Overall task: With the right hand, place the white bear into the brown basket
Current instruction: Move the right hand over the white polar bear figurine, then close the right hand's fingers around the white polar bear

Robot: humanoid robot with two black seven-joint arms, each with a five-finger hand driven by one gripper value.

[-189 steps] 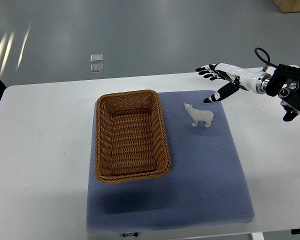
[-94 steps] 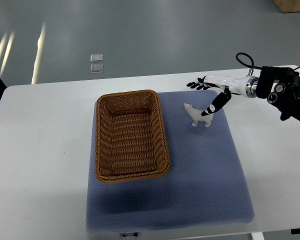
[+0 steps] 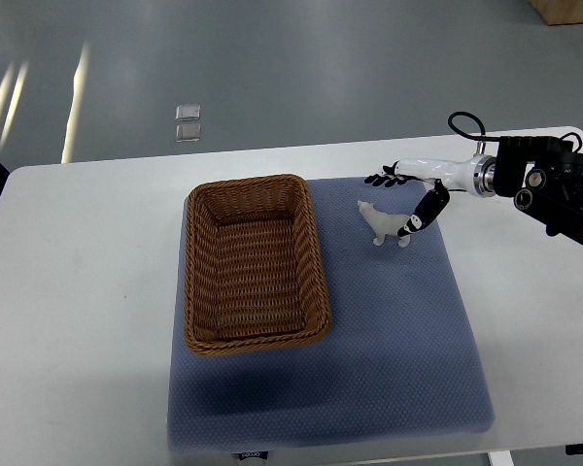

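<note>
On the right side of the top view, the right arm (image 3: 549, 189) comes in from the picture's edge, and part of its dark wrist housing is cut off there. The right hand (image 3: 413, 194) reaches over the far right corner of the blue mat (image 3: 389, 340). Its fingers (image 3: 381, 179) are small and dark against the white bench (image 3: 78, 291), so single fingertips are hard to tell apart. They look spread and stretched out flat, and the thumb (image 3: 415, 217) points down toward the mat. The thumb tip lies at the rear of the white bear (image 3: 384, 225); whether it touches cannot be told. The hand is not closed around the bear.

The bear stands upright on the mat, its head turned toward the brown basket (image 3: 255, 262), and it is near the basket's right wall but apart from it. The basket sits on the left half of the mat, and the far inner wall is partly in shadow. A dark object is cut off at the left edge.
</note>
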